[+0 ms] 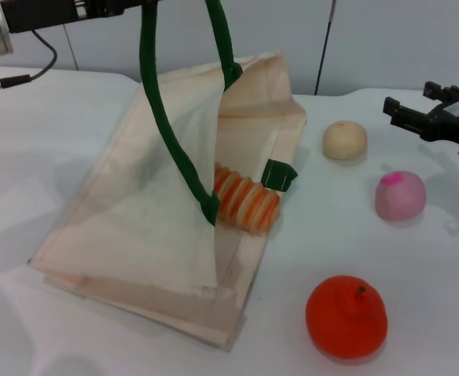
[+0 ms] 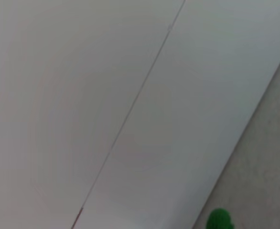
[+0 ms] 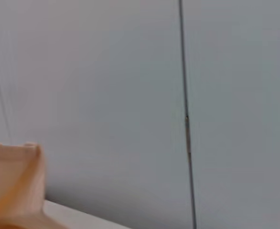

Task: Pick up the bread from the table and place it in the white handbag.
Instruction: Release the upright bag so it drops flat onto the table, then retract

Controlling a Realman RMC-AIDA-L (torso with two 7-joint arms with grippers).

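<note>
The white handbag lies on the table with its mouth lifted open. Its green handle runs taut up to my left gripper at the top edge of the head view, which holds it up. The bread, striped orange and cream, lies inside the bag's open mouth on the lower panel. My right gripper is open and empty at the right edge, above the table and well clear of the bag. A bit of green handle shows in the left wrist view, and a bag corner in the right wrist view.
A round tan bun sits right of the bag. A pink round fruit lies in front of the right gripper. An orange sits near the front right. A wall stands behind the table.
</note>
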